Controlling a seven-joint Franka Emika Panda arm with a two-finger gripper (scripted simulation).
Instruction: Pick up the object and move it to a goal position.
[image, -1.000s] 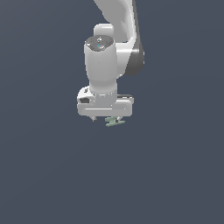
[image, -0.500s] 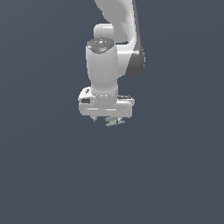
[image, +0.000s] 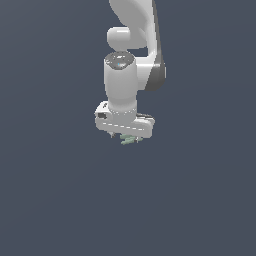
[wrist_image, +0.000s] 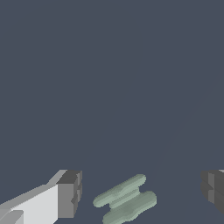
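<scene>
Looking past the arm, you see only a flat, featureless dark blue-grey surface (image: 55, 200) filling every frame. The white two-fingered pincer (image: 129, 140) hangs at the exterior view's centre, its dark finger pads (wrist_image: 70, 192) spread wide. The small pale green spool-shaped object (wrist_image: 126, 204) sits between them, touching neither pad in the wrist view.

green object (wrist_image: 126, 203) between spread fingers (wrist_image: 69, 194), gaps either side; bare dark surroundings all round
</scene>
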